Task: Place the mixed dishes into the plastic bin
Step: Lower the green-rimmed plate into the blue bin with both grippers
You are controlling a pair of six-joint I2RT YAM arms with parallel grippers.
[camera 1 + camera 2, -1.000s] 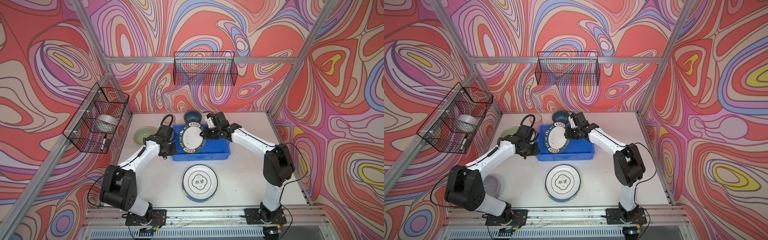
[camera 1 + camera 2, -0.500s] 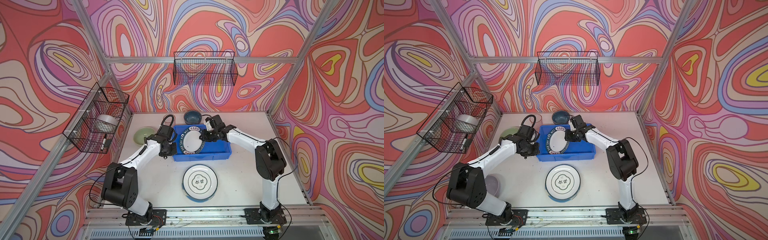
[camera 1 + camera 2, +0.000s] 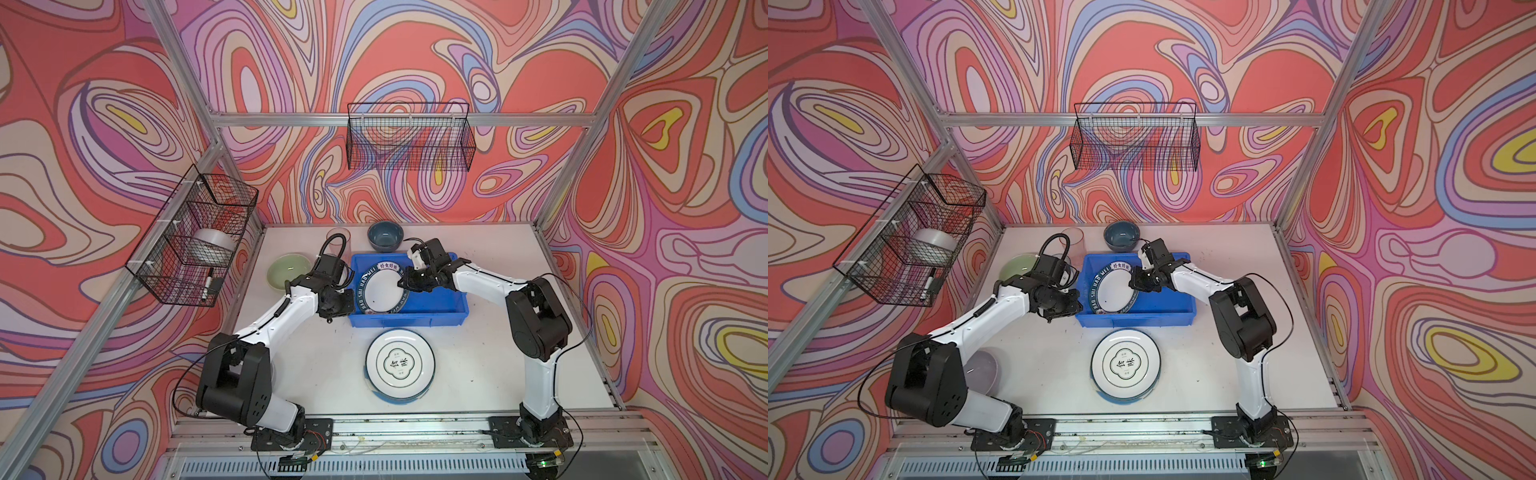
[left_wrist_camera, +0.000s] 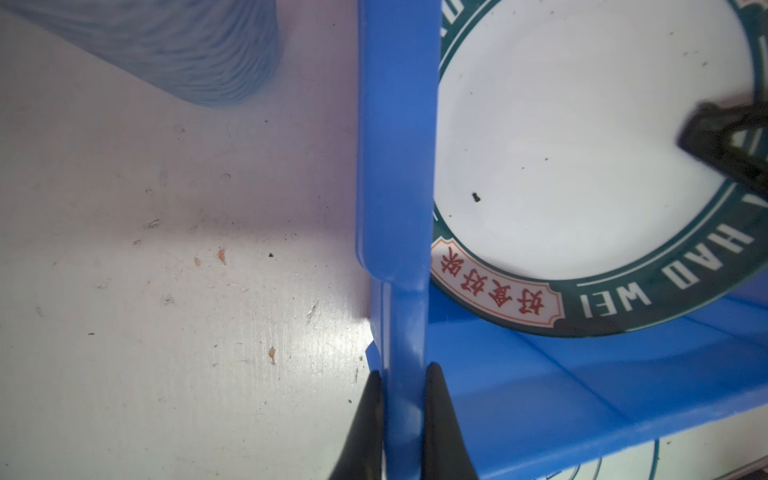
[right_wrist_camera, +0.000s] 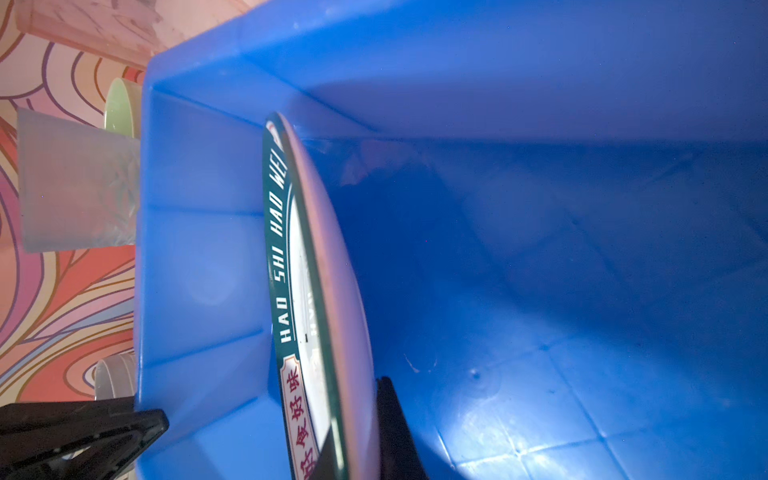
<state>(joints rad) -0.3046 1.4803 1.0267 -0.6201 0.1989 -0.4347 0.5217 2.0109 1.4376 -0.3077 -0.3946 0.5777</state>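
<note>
The right gripper (image 3: 402,285) is pinching the lettered plate (image 3: 380,291), tilted inside the blue bin (image 3: 407,320); the left gripper (image 4: 405,374) is clamping the bin wall between its fingers. Stacked plates (image 3: 400,365), bowls (image 3: 385,236) and tumblers (image 3: 338,237) are waiting outside.

We are looking at a bright blue rectangular plastic bin (image 3: 409,318) whose moulded walls are showing smooth and semi-glossy, catching soft highlights in the right wrist view. The green-rimmed lettered white plate (image 3: 380,291) inside it is gleaming with a hard glazed finish, a few dark specks sitting on its face. The white tabletop (image 4: 166,291) is appearing matt, scuffed and dotted with crumbs. We are also noting a pale pinkish translucent tumbler (image 5: 75,183) with a frosted, cut-patterned wall, a pale green bowl (image 3: 289,270) and a dark blue-grey bowl (image 3: 385,237) both shining smoothly, thin black wire mesh baskets (image 3: 409,137), and brushed aluminium frame rails (image 3: 291,120).
</note>
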